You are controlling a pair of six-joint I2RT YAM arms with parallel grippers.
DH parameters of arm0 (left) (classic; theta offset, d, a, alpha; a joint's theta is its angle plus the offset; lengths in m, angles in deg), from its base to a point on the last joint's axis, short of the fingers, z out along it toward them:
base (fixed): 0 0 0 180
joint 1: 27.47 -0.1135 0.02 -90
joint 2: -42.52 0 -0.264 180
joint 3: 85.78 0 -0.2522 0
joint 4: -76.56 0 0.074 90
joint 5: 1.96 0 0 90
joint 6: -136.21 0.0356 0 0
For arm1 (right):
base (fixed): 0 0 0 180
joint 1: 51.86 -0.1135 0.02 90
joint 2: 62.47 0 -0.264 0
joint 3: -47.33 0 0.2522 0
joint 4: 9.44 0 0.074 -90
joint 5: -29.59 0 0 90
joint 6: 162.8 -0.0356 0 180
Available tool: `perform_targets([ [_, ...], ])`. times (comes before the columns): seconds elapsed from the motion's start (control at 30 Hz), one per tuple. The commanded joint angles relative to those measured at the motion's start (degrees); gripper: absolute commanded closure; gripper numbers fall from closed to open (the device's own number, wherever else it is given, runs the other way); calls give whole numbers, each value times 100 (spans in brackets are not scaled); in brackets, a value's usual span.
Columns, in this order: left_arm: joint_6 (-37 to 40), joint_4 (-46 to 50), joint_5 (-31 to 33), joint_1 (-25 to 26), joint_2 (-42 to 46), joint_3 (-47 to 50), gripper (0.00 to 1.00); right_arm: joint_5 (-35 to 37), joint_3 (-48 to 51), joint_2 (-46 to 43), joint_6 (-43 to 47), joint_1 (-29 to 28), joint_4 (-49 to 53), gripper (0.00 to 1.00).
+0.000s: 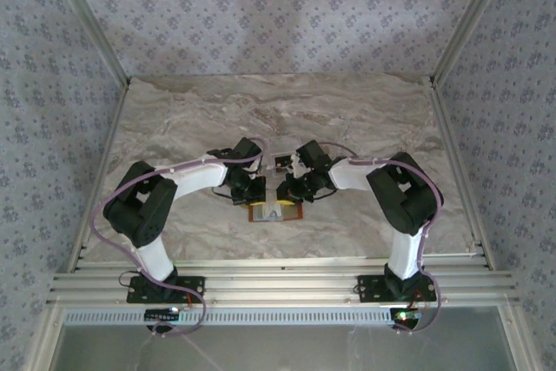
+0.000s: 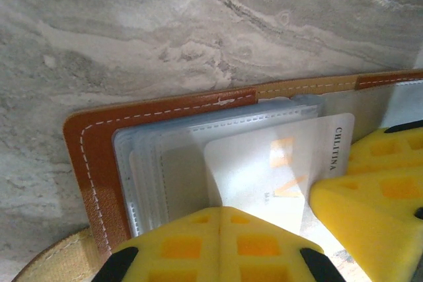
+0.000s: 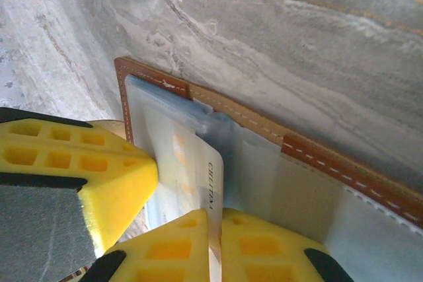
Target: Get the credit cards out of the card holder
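Marble table point(image 2: 198, 24), centre. Right claw point(image 3: 215, 249): pinching white card point(image 2: 291, 156), partly out of sleeve point(image 2: 172, 170). Left claw point(image 2: 221, 229): pressed together, bearing on open holder point(image 2: 99, 143). Risk: thin edge grip may slip; holder may drag along if left claw skids.

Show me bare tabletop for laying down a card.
Free: the marble table between the brown leather card holder and the far wall. Crowded: shut left gripper and right gripper, pinching a pale credit card, meet over the holder.
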Motion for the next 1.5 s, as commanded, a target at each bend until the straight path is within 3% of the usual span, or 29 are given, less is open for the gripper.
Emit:
perform_targets([
  [0.0, 82, 356, 409, 58, -365, 157, 95, -25, 126, -206, -11, 50, -11, 91],
  [0.6, 97, 400, 404, 58, -336, 115, 95, 292, 236, -922, 413, 351, 1045, 94],
  [0.93, 164, 512, 356, 116, -284, -62, 94, 669, -199, -1311, 1024, 422, 1977, 98],
  [1.13, 191, 624, 352, 136, -163, -196, 92, 1349, -826, -1480, 2026, 462, 2970, 100],
  [1.47, 181, 636, 326, 137, 77, -259, 89, 1651, -2381, -958, 4908, 519, 4593, 100],
])
